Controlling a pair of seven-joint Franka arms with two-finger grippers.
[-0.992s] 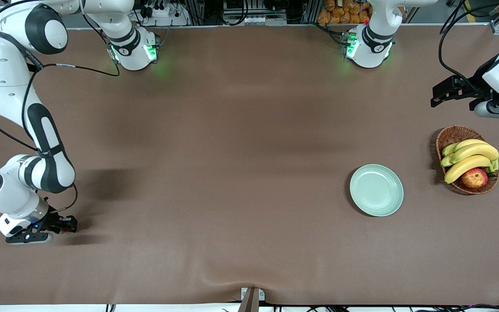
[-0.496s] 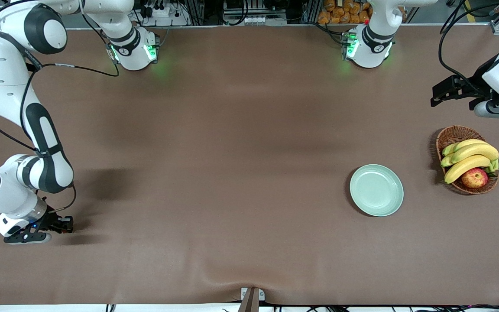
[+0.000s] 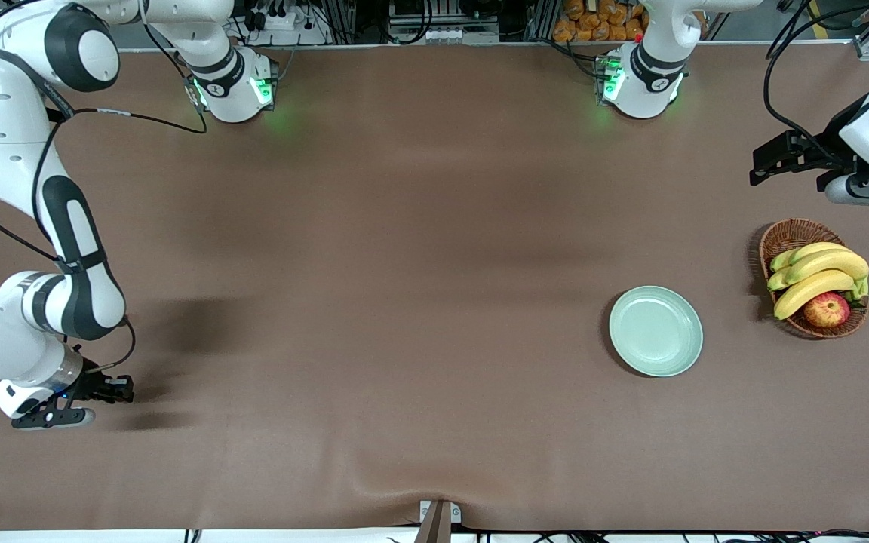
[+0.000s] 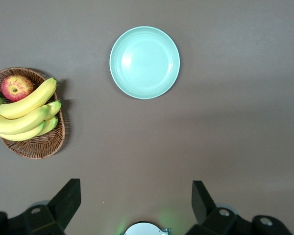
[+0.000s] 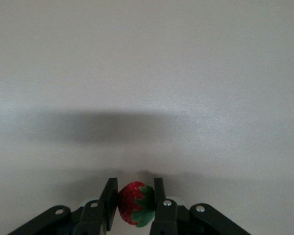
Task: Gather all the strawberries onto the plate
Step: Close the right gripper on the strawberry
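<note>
My right gripper (image 3: 122,390) is low over the table at the right arm's end, shut on a small red strawberry with a green cap (image 5: 132,203); the wrist view shows my right gripper (image 5: 135,187) with a finger on each side of the berry. No other strawberries are in view. The pale mint-green plate (image 3: 655,330) lies empty toward the left arm's end; it also shows in the left wrist view (image 4: 144,62). My left gripper (image 3: 760,164) waits high over the table's end, open and empty, as the left wrist view (image 4: 134,192) shows.
A brown wicker basket (image 3: 790,235) with bananas (image 3: 819,275) and a red-yellow apple (image 3: 827,309) stands beside the plate at the left arm's end; it also shows in the left wrist view (image 4: 36,144). A small fitting (image 3: 438,516) sits at the table's near edge.
The right arm's wrist has shifted a little toward the table's end, and the gripper with the strawberry has risen slightly. The left arm has not moved.
</note>
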